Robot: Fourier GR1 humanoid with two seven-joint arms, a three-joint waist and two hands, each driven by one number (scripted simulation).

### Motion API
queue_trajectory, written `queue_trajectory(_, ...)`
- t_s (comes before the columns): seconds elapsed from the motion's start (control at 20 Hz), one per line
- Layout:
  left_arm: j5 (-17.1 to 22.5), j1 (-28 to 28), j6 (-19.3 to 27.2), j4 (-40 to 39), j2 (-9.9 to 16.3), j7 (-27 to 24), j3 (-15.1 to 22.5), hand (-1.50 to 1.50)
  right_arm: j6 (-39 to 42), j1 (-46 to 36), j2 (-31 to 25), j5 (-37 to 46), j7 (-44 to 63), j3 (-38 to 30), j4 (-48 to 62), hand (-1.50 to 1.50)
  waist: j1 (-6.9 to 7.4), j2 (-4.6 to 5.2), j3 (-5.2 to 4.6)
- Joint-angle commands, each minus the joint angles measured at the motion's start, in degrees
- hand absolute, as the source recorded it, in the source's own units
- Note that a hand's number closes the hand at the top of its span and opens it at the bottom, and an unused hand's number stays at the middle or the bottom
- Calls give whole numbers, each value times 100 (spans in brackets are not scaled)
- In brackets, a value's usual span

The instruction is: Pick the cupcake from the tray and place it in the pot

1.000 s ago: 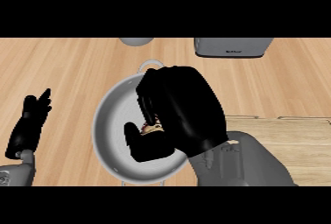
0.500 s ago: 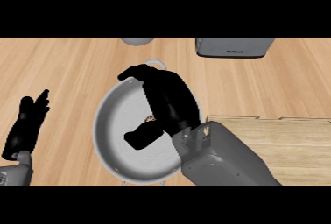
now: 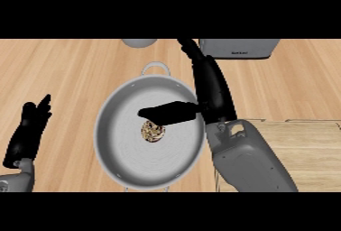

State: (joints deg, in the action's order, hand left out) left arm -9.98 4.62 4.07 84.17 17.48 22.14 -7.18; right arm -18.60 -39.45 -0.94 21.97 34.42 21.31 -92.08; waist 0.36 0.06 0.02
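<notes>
The cupcake (image 3: 153, 131) lies inside the grey pot (image 3: 120, 149), near its middle, seen from above as a small brown round. My right hand (image 3: 212, 92) hovers over the pot's right rim with straight fingers pointing away and the thumb (image 3: 166, 113) stretched left, just above the cupcake and apart from it. That hand is open and holds nothing. At the view's left edge my left hand (image 3: 30, 131) rests open, fingers up. The wooden tray (image 3: 306, 149) lies at the right, partly behind my right forearm.
A grey appliance (image 3: 240, 48) stands at the back right of the counter. A small grey round object (image 3: 138, 42) sits at the back, beyond the pot's far handle (image 3: 155, 66). Bare wooden counter lies left of the pot.
My right hand has uncurled and let go of the cupcake, which now lies uncovered in the pot. The fingers have straightened and swung up toward the back. The left hand has stayed put.
</notes>
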Motion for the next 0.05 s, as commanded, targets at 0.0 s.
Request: queue_trajectory(0.0,-53,-15,78,-16,-28,-79,-54,0,-76,401,-348,-430,-563,-784,-345,-150,-52,-3,2)
